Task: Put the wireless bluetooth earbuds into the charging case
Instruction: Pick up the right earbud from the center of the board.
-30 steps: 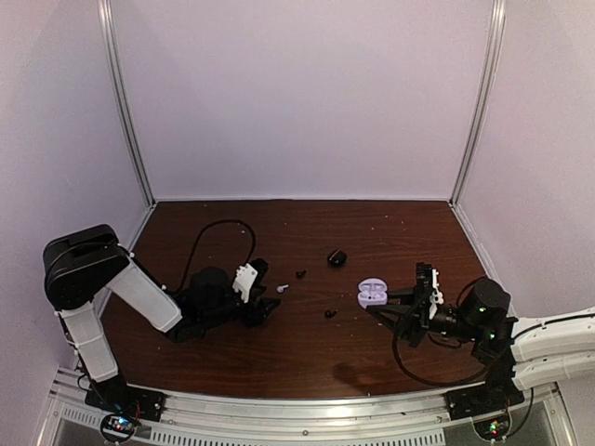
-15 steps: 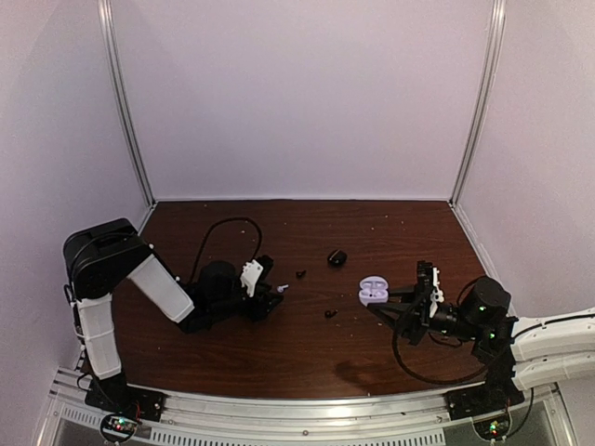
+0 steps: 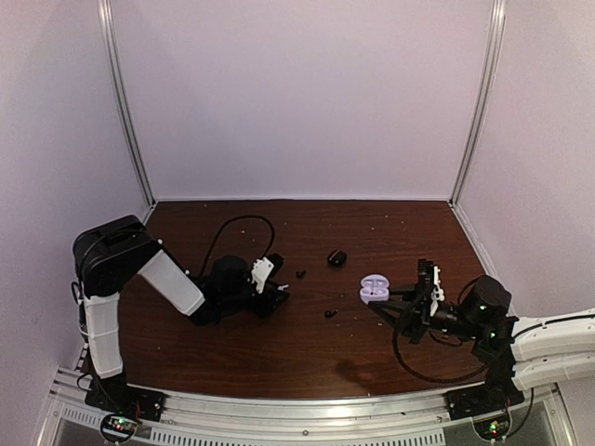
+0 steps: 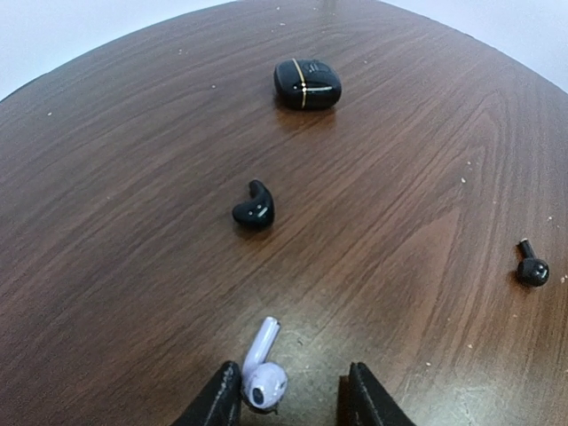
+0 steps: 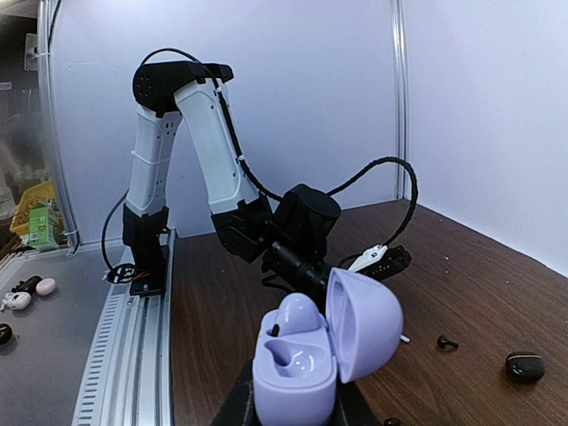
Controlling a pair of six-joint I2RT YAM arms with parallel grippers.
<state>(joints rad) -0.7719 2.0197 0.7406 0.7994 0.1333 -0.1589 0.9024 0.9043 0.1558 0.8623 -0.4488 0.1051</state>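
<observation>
The left hand point(image 4: 288, 401) sits low over the table point(image 4: 106, 266), fingers apart around a pale earbud point(image 4: 264, 380) lying there. Beyond lie a black earbud point(image 4: 254, 206), another black earbud point(image 4: 532, 268) and a shut black case point(image 4: 307, 83). The right hand point(image 5: 293, 408) is clamped on the open lavender case point(image 5: 302, 368), with a second pale earbud point(image 5: 297, 311) seated inside.

Open tabletop point(image 4: 133, 222) around lavender earbud point(image 4: 264, 377), black earbud point(image 4: 254, 206) ahead

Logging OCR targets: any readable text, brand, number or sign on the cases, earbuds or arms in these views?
No readable text in any view.
Black case: gold stripe and faint lettering, too blurred to read.
Lavender case: plain.
Green box beyond the table edge: print too blurred to read.
</observation>
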